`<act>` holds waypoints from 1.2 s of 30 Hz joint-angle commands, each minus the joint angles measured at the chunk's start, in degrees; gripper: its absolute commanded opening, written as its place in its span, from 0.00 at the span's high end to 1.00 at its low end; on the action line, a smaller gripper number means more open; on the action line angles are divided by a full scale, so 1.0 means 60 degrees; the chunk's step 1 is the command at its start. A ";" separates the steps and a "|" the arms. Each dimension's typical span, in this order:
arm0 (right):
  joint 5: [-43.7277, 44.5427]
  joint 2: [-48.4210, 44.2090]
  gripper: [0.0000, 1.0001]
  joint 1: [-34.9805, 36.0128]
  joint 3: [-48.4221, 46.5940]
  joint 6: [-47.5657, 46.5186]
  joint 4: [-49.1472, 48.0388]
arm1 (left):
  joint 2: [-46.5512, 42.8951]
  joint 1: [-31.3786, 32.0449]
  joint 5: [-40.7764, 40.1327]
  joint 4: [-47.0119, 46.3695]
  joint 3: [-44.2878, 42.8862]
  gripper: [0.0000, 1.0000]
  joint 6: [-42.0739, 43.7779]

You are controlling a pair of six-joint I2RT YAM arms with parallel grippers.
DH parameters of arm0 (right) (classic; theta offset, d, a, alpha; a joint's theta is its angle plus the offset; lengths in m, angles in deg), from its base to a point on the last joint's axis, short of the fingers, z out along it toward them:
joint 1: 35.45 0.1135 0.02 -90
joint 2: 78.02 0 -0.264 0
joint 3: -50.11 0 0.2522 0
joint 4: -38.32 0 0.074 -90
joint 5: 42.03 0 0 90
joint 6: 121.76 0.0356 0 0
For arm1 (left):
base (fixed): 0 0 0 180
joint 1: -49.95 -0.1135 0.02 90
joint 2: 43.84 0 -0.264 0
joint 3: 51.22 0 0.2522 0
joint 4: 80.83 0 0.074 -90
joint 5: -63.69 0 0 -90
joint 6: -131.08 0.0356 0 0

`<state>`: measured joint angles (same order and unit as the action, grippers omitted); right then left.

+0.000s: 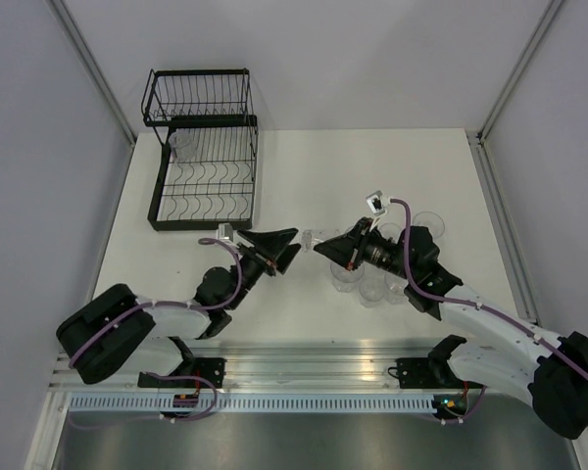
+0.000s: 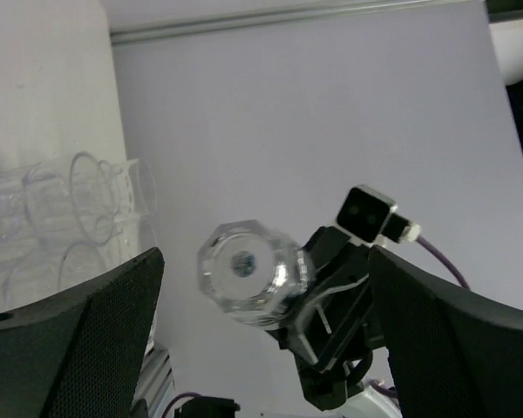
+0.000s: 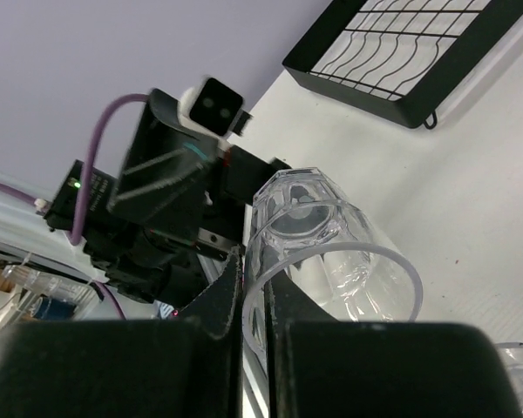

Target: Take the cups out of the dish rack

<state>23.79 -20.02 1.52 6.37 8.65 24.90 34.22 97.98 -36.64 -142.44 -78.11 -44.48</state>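
While one small clear round plastic cup [image 1: 315,238] is held in mid-air above the white tabletop [image 1: 304,176], between the two arms and well apart from the black wire two-tier dish rack [image 1: 204,157], a hand-off between arms is what the scene suggests. The right tool [image 3: 253,292] is seen pinched shut on the cup, the rim wall caught between its fingers, so the cup is carried on its side with its base pointed at the left arm. The left tool [image 1: 292,245] is spread wide, its fingers [image 2: 78,340] set to either side of the cup's base with clear gaps and no contact, so the whole weight is judged to be borne by the right side. The arrangement can be explained: the rack lies on the left arm's side, while a group of clear cups [image 1: 372,279] is gathered standing on the tabletop under the right arm, just beside its wrist. One more clear cup [image 1: 181,145] can be made out at the rack's left side, so the job is judged unfinished.
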 commanded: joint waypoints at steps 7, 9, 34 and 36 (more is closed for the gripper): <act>0.3158 0.0672 0.99 0.0005 -0.3070 -0.2395 0.4494 | -0.4115 -0.0535 -0.0022 0.6321 -0.1572 0.00 0.3928; 0.3779 0.1975 0.99 -0.0082 -0.4734 -0.3143 0.6706 | -0.4426 -0.0534 -0.0051 0.9303 -0.2673 0.00 0.5043; 0.5423 0.9933 0.99 -0.2266 -1.1908 -0.4741 1.3129 | -0.6184 -0.0520 0.0579 1.3485 -0.2588 0.00 0.6467; 0.5423 1.0006 0.99 -0.2295 -1.1923 -0.4785 1.3158 | -0.6243 -0.0534 0.0550 1.3558 -0.2588 0.00 0.6452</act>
<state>55.79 40.39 -12.58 -63.55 -18.79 101.97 -2.36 94.75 -32.20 -64.87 -93.37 -6.82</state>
